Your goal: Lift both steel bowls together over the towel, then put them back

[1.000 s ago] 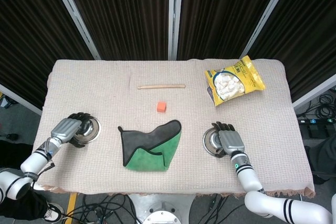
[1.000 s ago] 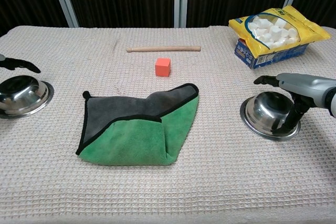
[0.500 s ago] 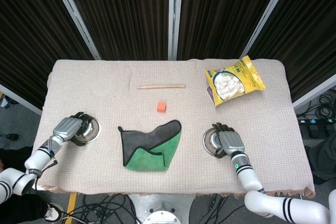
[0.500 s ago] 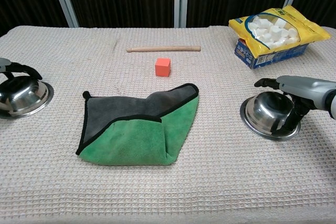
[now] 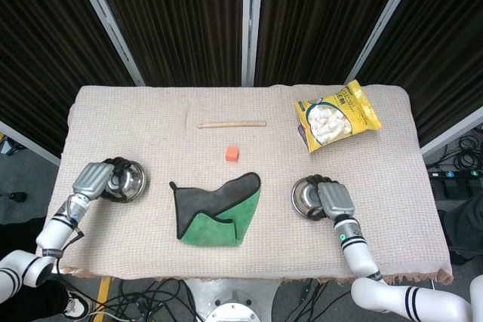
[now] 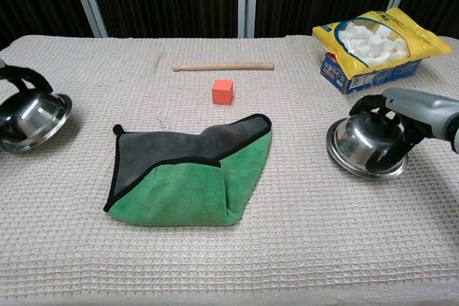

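Two steel bowls flank a green and grey towel (image 5: 216,210) (image 6: 188,171) lying folded at the table's front centre. My left hand (image 5: 96,179) (image 6: 16,77) grips the left bowl (image 5: 127,181) (image 6: 30,120), which is tilted and raised off the cloth. My right hand (image 5: 336,200) (image 6: 416,109) grips the right bowl (image 5: 306,196) (image 6: 362,145), also tipped up, its rim lifted on the left side. Both bowls are still off to the towel's sides, not over it.
An orange cube (image 5: 232,154) (image 6: 222,92) and a wooden stick (image 5: 232,124) (image 6: 223,67) lie behind the towel. A yellow bag of white snacks (image 5: 335,116) (image 6: 376,47) sits at the back right. A beige woven cloth (image 5: 151,126) covers the table.
Both hands have closed on their bowls and raised them: the bowls lay flat before and now are tilted and off the cloth. The left bowl shifted slightly toward the towel.
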Controlling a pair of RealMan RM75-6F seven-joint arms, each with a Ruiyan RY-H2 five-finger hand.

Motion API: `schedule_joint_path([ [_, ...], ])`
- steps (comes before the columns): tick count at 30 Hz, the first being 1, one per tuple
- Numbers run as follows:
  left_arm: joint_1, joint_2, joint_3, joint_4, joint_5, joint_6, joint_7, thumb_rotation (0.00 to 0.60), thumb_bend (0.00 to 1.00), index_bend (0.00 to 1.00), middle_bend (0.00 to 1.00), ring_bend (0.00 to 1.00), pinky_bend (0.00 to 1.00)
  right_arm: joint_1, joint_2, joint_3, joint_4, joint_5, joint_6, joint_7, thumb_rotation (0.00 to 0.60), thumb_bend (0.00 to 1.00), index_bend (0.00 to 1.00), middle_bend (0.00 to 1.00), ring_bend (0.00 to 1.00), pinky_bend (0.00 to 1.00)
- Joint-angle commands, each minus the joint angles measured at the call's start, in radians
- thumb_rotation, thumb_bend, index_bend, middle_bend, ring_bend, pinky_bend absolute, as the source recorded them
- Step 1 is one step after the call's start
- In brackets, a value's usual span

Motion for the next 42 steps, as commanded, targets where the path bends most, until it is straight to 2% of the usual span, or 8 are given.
schedule_joint_path([
  [1, 0.079, 0.055, -0.113, -0.140, -0.033, 0.257, -0.078, 0.600, 0.04, 0.42, 0.42, 0.38, 0.61, -0.087, 0.046, 0.051, -0.038, -0.216, 0.139, 0.245, 0.600, 0.14, 0.39, 0.38, 0.36, 0.54],
  [6, 0.162, 0.077, -0.205, -0.369, -0.067, 0.445, -0.317, 0.600, 0.05, 0.43, 0.43, 0.39, 0.61, -0.146, -0.027, 0.115, 0.023, -0.462, 0.305, 0.659, 0.600, 0.15, 0.39, 0.38, 0.36, 0.54],
  [11, 0.193, 0.104, -0.214, -0.584, -0.072, 0.435, -0.542, 0.600, 0.05, 0.43, 0.43, 0.39, 0.61, -0.133, -0.172, 0.156, 0.099, -0.555, 0.360, 0.982, 0.600, 0.16, 0.39, 0.38, 0.36, 0.54],
  [17, 0.168, 0.085, -0.182, -0.657, -0.011, 0.385, -0.578, 0.600, 0.05, 0.43, 0.43, 0.39, 0.61, -0.076, -0.237, 0.177, 0.064, -0.568, 0.236, 1.327, 0.600, 0.17, 0.39, 0.38, 0.36, 0.54],
  [20, 0.149, 0.066, -0.175, -0.666, 0.023, 0.378, -0.540, 0.600, 0.05, 0.43, 0.43, 0.39, 0.61, -0.028, -0.262, 0.201, 0.076, -0.562, 0.157, 1.428, 0.600, 0.18, 0.39, 0.38, 0.36, 0.54],
  [26, 0.118, 0.050, -0.164, -0.668, 0.060, 0.362, -0.440, 0.600, 0.05, 0.43, 0.43, 0.39, 0.61, 0.043, -0.301, 0.226, 0.101, -0.572, 0.071, 1.508, 0.600, 0.19, 0.39, 0.38, 0.36, 0.54],
  [32, 0.102, 0.029, -0.166, -0.686, 0.067, 0.369, -0.315, 0.600, 0.05, 0.43, 0.43, 0.39, 0.61, 0.106, -0.338, 0.263, 0.132, -0.554, 0.017, 1.502, 0.600, 0.20, 0.39, 0.38, 0.36, 0.54],
  [42, 0.050, -0.013, -0.222, -0.712, 0.051, 0.373, -0.194, 0.600, 0.05, 0.43, 0.43, 0.39, 0.60, 0.194, -0.412, 0.309, 0.157, -0.515, -0.060, 1.526, 0.600, 0.20, 0.39, 0.38, 0.36, 0.54],
])
